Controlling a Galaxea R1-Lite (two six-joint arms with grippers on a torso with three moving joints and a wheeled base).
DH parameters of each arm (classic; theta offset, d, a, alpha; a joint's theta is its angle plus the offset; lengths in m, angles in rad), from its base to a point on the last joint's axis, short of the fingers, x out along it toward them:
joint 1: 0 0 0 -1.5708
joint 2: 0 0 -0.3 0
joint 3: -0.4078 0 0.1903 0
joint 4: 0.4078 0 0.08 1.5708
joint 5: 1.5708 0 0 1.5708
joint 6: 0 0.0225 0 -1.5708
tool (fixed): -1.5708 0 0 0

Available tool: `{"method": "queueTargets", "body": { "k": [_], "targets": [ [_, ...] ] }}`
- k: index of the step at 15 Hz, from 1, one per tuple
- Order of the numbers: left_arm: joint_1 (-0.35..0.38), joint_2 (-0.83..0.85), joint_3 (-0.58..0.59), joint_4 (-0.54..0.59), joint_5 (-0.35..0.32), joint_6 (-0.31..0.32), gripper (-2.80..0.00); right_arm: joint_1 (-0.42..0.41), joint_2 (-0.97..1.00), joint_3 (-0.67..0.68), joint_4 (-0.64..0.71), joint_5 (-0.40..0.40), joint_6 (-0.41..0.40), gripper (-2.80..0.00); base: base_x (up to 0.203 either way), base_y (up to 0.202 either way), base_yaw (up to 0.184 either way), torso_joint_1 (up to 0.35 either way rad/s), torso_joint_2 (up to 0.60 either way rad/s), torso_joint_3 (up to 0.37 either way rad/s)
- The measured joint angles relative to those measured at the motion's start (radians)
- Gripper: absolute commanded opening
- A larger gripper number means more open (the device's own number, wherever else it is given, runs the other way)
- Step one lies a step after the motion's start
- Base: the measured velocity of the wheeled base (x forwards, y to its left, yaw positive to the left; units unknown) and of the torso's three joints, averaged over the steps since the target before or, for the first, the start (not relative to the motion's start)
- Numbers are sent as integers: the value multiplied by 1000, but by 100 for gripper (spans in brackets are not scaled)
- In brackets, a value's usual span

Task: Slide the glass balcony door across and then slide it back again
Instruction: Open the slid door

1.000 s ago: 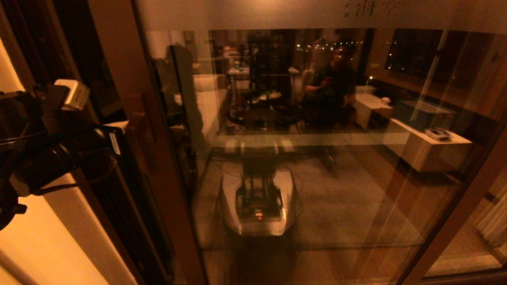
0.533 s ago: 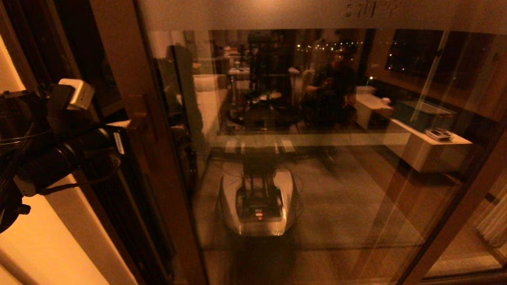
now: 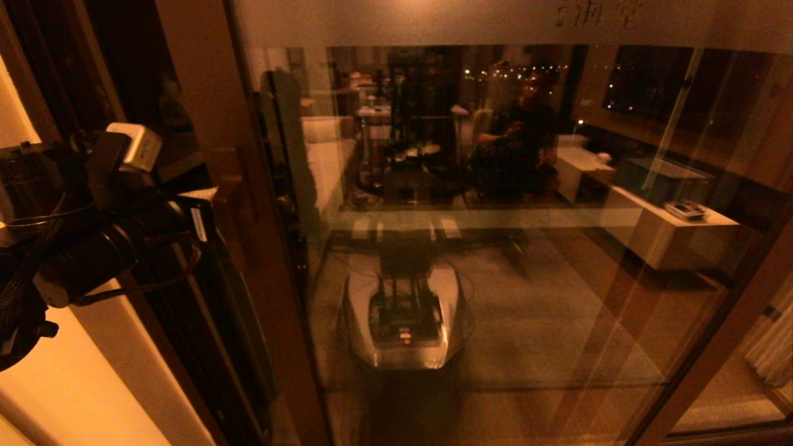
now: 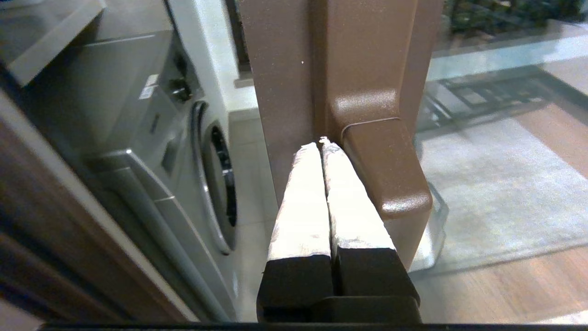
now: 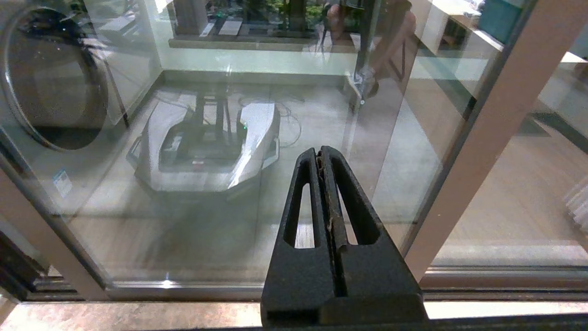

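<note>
The glass balcony door [image 3: 526, 279] fills the head view, with a dark brown frame and a frosted top band [image 3: 433, 21]. Its left upright [image 3: 254, 248] carries a brown bar handle [image 3: 232, 179]. My left gripper [image 3: 207, 195] is at handle height. In the left wrist view this gripper [image 4: 321, 143] is shut on nothing, its white fingertips [image 4: 303, 184] pressed into the corner between the upright [image 4: 285, 92] and the handle [image 4: 386, 174]. My right gripper [image 5: 320, 151] is shut and hangs low before the door glass [image 5: 206, 220], outside the head view.
A washing machine [image 4: 138, 151] stands beyond the door's left edge. A cream wall [image 3: 93, 371] and a dark fixed jamb [image 3: 186, 322] lie to the left. The glass reflects my base [image 3: 403, 316]. The floor track [image 5: 138, 317] runs below the right gripper.
The door's left upright and frosted lettering have shifted a little to the right. My left gripper has moved right with them, still against the handle.
</note>
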Motion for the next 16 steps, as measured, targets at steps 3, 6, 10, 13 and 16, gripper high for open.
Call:
{"method": "queueTargets", "body": {
  "k": [3,6,10,13,16],
  "targets": [
    [-22,7,-2,0,12,2,-280,0,0,0,0,0,0,-280,0,0,0,0,0,0],
    [-57,14,-14,4,40,3,-280,0,0,0,1,0,0,-280,0,0,0,0,0,0],
    [-133,26,-18,0,105,3,-280,0,0,0,0,0,0,-280,0,0,0,0,0,0],
    [-178,41,-20,-2,118,3,-280,0,0,0,0,0,0,-280,0,0,0,0,0,0],
    [-208,57,-17,7,116,3,-280,0,0,0,0,0,0,-280,0,0,0,0,0,0]
  ]
}}
